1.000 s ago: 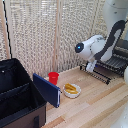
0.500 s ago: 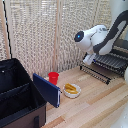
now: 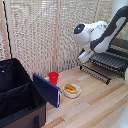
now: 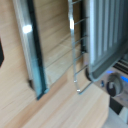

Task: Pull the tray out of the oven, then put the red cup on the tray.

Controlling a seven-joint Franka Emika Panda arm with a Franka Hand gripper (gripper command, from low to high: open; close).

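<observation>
The table [image 3: 95, 102] is light wood; bare board spans the lower right of the exterior frame. A black case [image 3: 20, 97] fills the lower left, a flat blue object beside it toward centre. The oven [image 3: 117, 52] sits at the right edge, door [image 3: 95, 72] lowered, with the tray [image 3: 110, 60] drawn out over it. The arm [image 3: 97, 35] hangs above the tray's near edge. The gripper's jaw state cannot be told. The bowl [image 3: 71, 90] lies centre frame. The red cup [image 3: 53, 77] stands just beside it, near the blue object, well apart from the tray.
</observation>
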